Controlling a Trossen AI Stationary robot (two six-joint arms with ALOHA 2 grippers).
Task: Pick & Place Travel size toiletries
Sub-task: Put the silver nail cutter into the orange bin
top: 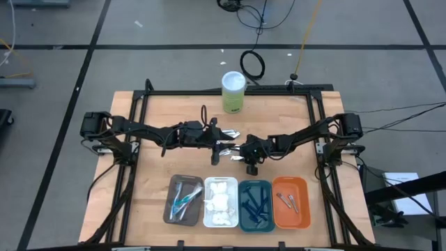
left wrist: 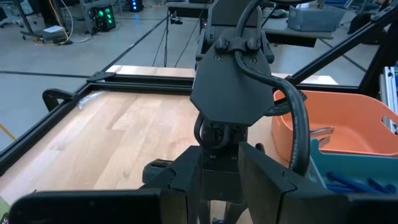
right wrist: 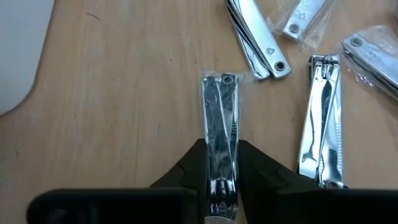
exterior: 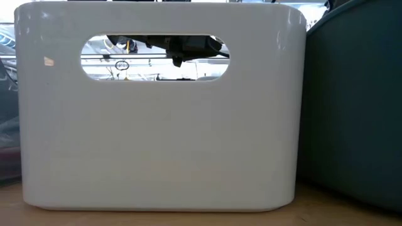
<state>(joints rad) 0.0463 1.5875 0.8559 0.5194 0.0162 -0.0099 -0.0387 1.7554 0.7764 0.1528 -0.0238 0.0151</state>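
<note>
Orange is the tray [top: 290, 203] at the right end of my row of four, and it holds a couple of silver clippers [top: 286, 201]. Next to it, on its left, the teal tray [top: 256, 204] carries dark blue razors [top: 255, 205]; then the white tray [top: 220, 202] with soft white wads [top: 220, 201]; then the brown tray [top: 182, 200], farthest from the orange one, with pale teal and clear toothbrushes [top: 182, 201]. From table height the white tray's wall [exterior: 157, 138] fills nearly everything, with the teal one beside it.

Beyond the row, over the table [top: 167, 111], my two grippers meet just behind the gap between the white and teal trays. My right gripper [right wrist: 221, 171] has its fingers pinched on a wrapped clipper [right wrist: 219, 118] that lies flat on the wood, clamped at one end. Four more loose clippers [right wrist: 320, 121] lie just beside it.

My left gripper [top: 221, 143] sits close against the right one; its fingers stand part open.

A green-and-white canister [top: 233, 91] stands upright at the table's far edge, well apart from the orange tray.
</note>
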